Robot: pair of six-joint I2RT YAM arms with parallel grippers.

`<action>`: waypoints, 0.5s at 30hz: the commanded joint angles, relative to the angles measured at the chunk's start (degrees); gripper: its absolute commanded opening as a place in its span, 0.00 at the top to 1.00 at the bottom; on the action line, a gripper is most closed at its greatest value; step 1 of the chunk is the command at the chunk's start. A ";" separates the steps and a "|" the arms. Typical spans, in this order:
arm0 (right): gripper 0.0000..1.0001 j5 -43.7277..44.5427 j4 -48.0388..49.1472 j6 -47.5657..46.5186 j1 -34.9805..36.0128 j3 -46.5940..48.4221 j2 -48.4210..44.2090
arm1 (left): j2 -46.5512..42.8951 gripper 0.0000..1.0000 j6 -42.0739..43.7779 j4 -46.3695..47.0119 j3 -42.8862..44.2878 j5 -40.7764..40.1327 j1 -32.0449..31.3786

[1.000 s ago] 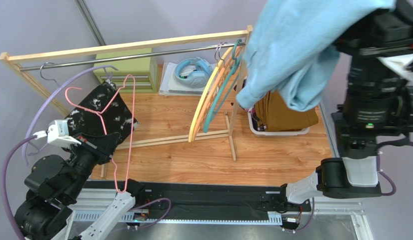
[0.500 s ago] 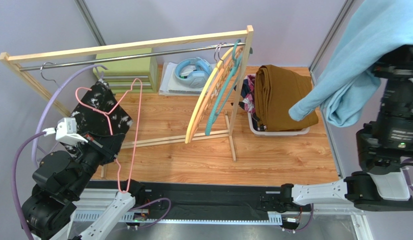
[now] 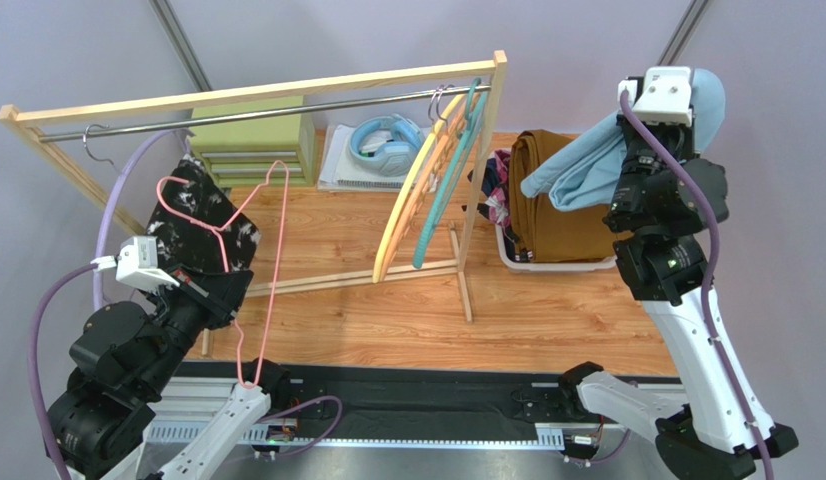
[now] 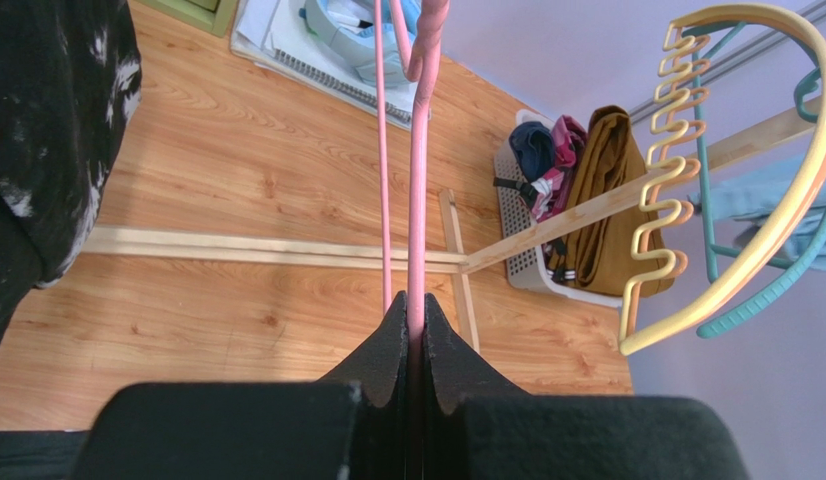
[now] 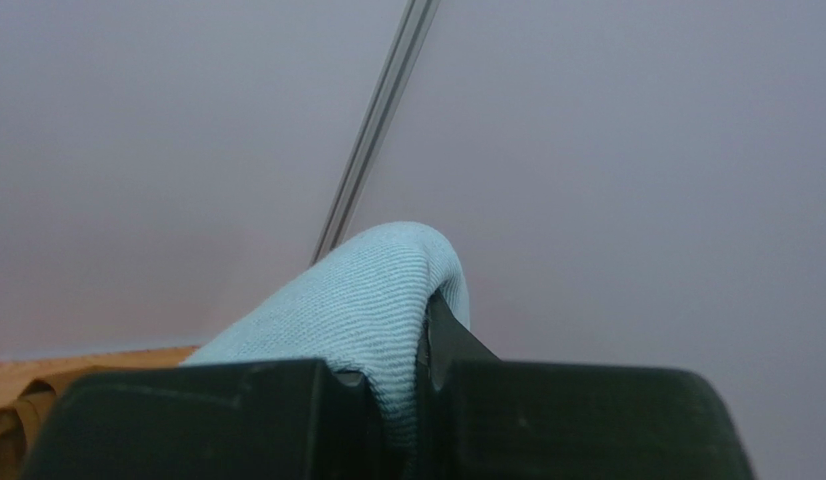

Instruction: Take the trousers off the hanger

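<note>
My left gripper (image 3: pixel 235 290) is shut on a shoulder wire of a pink hanger (image 3: pixel 274 240), seen close in the left wrist view (image 4: pixel 417 200). The black white-speckled trousers (image 3: pixel 199 215) hang on a purple hanger, at the left in the left wrist view (image 4: pixel 47 130). My right gripper (image 3: pixel 707 100) is raised and shut on the light blue trousers (image 3: pixel 582 170), which drape over its fingers (image 5: pixel 362 300) and hang above the white basket (image 3: pixel 562 265). The mustard-brown trousers (image 3: pixel 552 215) lie in the basket, with the navy (image 4: pixel 532 150) and pink floral (image 4: pixel 565 145) ones beside them.
A wooden rack (image 3: pixel 257 92) with a metal rail spans the back. A yellow hanger (image 3: pixel 402 210) and a teal hanger (image 3: pixel 442 190) hang empty at its right end. Blue headphones (image 3: pixel 387 135) on a notebook and a green drawer box (image 3: pixel 252 140) sit behind.
My right arm has swung down and back with the light blue trousers, from close to the camera to above the basket. My left arm has shifted slightly with the pink hanger.
</note>
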 commanded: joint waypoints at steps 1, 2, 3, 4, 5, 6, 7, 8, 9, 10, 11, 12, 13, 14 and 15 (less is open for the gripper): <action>1.00 -0.98 0.55 12.39 -5.77 -3.88 -5.98 | -0.57 1.00 0.92 1.13 -0.04 0.15 0.20; 1.00 0.69 -0.15 12.91 -8.13 -4.68 -6.33 | -0.40 1.00 1.36 1.22 -0.13 0.42 0.20; 1.00 1.75 -1.29 13.87 -9.63 -5.21 -6.77 | -0.31 1.00 1.62 1.31 -0.22 0.59 0.20; 1.00 2.37 -4.08 17.45 -10.95 -5.74 -7.39 | -0.31 1.00 1.89 1.66 -0.39 1.03 0.20; 1.00 2.12 -7.85 19.05 -12.97 -6.97 -9.31 | -0.13 1.00 2.33 1.75 -0.40 1.30 0.20; 1.00 2.03 -8.59 20.02 -13.51 -8.02 -10.37 | -0.04 1.00 3.20 2.01 -0.31 1.56 0.20; 1.00 1.94 -9.03 20.56 -13.60 -9.08 -11.51 | 0.04 1.00 3.56 1.92 -0.22 1.65 0.11; 1.00 1.59 -9.64 20.91 -13.60 -11.00 -12.83 | 0.13 1.00 3.91 2.01 -0.05 1.65 0.20; 1.00 1.24 -10.17 21.26 -13.60 -11.63 -14.49 | 0.13 1.00 4.61 2.10 0.13 1.65 0.20; 1.00 0.28 -10.87 21.44 -13.60 -11.98 -15.12 | 0.13 1.00 4.96 2.19 0.22 1.91 0.20; 1.00 -0.08 -12.53 21.44 -13.60 -12.42 -15.21 | 0.13 1.00 5.32 2.19 0.48 2.00 0.20; 1.00 -0.17 -13.33 21.44 -13.60 -12.51 -14.52 | 0.05 1.00 5.58 2.36 0.66 2.09 0.20; 1.00 -0.26 -14.12 21.44 -13.60 -12.60 -13.82 | 0.13 1.00 6.02 2.28 0.75 2.44 0.20; 1.00 -0.43 -15.96 21.70 -13.60 -12.52 -12.94 | 0.13 1.00 6.11 2.27 1.10 2.70 0.20; 1.00 -0.70 -16.76 22.66 -13.60 -12.51 -11.71 | 0.05 1.00 6.11 2.36 1.10 2.97 0.20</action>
